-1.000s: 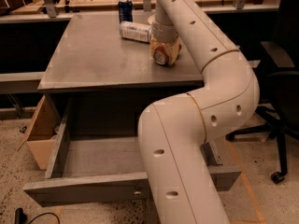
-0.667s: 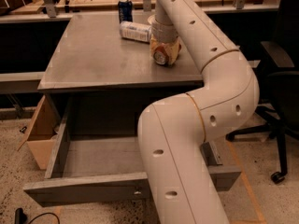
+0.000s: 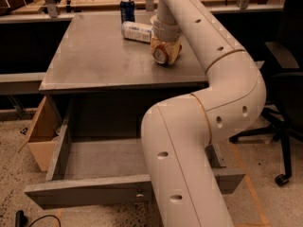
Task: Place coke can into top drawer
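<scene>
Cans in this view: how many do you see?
3. The dark blue can stands at the back of the cabinet top; the coke can lies on its side at the pincer, further forward, with a white can lying behind it. The arm may hide others.

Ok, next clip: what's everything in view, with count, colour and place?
coke can: one, red with silver top, on its side on the cabinet top
dark blue can: one, upright, back of the cabinet top
white can: one, lying behind the coke can
cabinet: one, grey
top drawer: one, grey, pulled open
cardboard box: one, brown, floor left of the drawer
office chair: one, black, right
arm: one, white, reaching over the drawer
gripper: one, tan, at the coke can
</scene>
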